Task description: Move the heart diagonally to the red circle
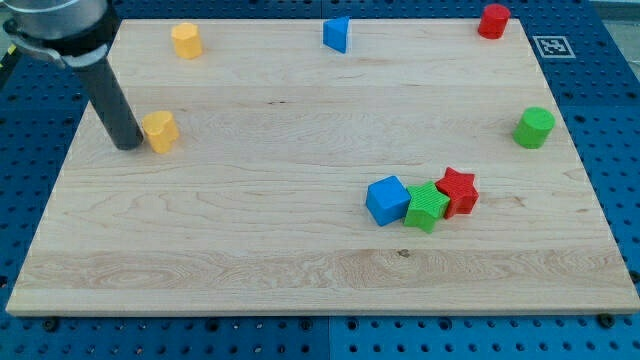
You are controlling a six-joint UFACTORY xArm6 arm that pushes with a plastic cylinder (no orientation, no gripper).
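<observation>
My tip (128,145) is sitting at the left side of the frame, w/ the dark rod leaning up to the upper left corner. It is touching, or just about touching, the left side of a yellow heart block (160,131); I can't tell for sure if there's a tiny gap. The rod has no claw, so nothing is opening or grabbing, it is only pressing from the side. Another yellow block (186,40) is sitting near the top left, shape hard to make out. A blue block (337,34) is resting at the top middle. The red circle block (493,20) is standing way off in the top right corner, well apart from the heart. A green round block (534,128) is sitting at the right edge. Lower right of middle, 3 blocks are bunching together in a row: a blue cube (387,200), a green star (428,207) and a red star (458,192), all touching. Everything is lying on a wooden board (250,230).
</observation>
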